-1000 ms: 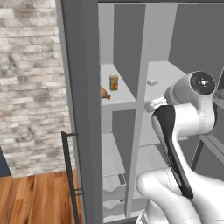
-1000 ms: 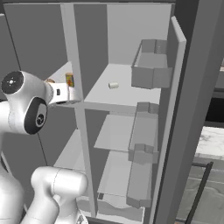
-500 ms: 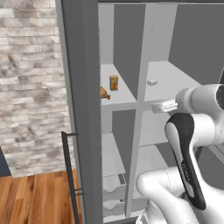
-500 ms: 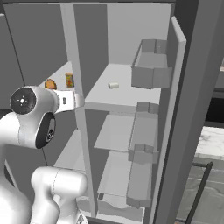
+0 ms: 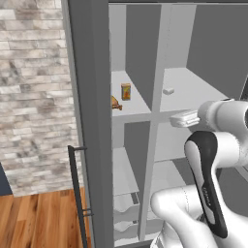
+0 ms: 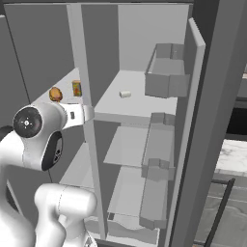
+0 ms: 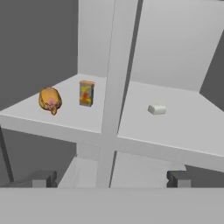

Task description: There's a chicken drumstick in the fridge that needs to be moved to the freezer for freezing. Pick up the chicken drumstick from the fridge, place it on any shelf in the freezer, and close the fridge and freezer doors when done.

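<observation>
The chicken drumstick [image 7: 49, 100] lies golden-brown on a shelf [image 7: 65, 118] of the narrower left compartment, the freezer [image 5: 127, 58]. It also shows as the drumstick [image 5: 115, 102] [image 6: 55, 93] in both base views. My gripper [image 7: 111, 179] is open and holds nothing, its dark fingertips [image 7: 43, 178] wide apart. It hovers in front of the divider, level with that shelf and well back from the drumstick. The same gripper [image 5: 181, 117] sits at the end of the white arm. The fridge [image 6: 140, 96] is the wider right compartment. Both doors [image 5: 89, 121] [image 6: 212, 120] stand open.
An orange-yellow carton [image 7: 86, 92] stands just right of the drumstick. A small white block [image 7: 156, 109] lies on the fridge shelf. Door bins [image 6: 166, 77] hang on the right door. The vertical divider [image 7: 111, 87] is straight ahead. A brick wall [image 5: 34, 97] is at left.
The arm's wrist and upper link have swung lower, and the hand has edged slightly right in front of the divider. Drumstick, carton and both doors have not moved.
</observation>
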